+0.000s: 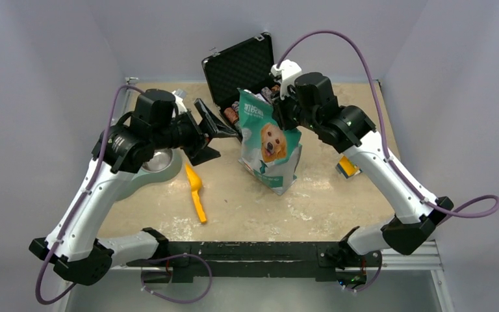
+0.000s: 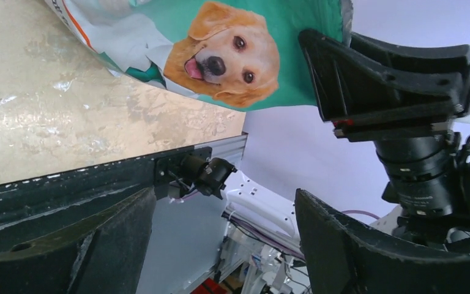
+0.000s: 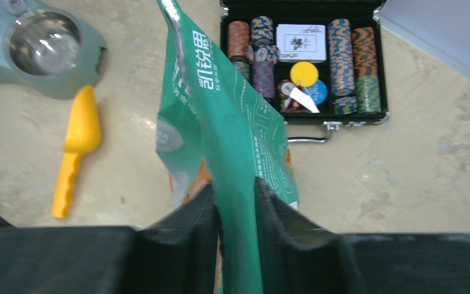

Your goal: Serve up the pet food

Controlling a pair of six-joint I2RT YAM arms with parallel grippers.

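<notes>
A teal-green pet food pouch (image 1: 269, 146) with a golden retriever's face stands upright mid-table; it also shows in the left wrist view (image 2: 220, 49) and the right wrist view (image 3: 226, 122). No kibble shows. My right gripper (image 1: 279, 107) is shut on the pouch's top right edge, the two fingers (image 3: 183, 226) pinching the teal film. My left gripper (image 1: 217, 133) is open and empty, just left of the pouch's top, its fingers (image 2: 349, 245) spread wide. A grey-green double bowl (image 1: 159, 162) sits under the left arm, with steel cups (image 3: 43, 40). A yellow scoop (image 1: 196, 192) lies beside it.
An open black case (image 1: 240, 65) with striped poker chips (image 3: 343, 55) and cards stands behind the pouch. A small yellow-and-blue object (image 1: 347, 167) lies under the right arm. The black rail (image 1: 247, 250) runs along the table's near edge.
</notes>
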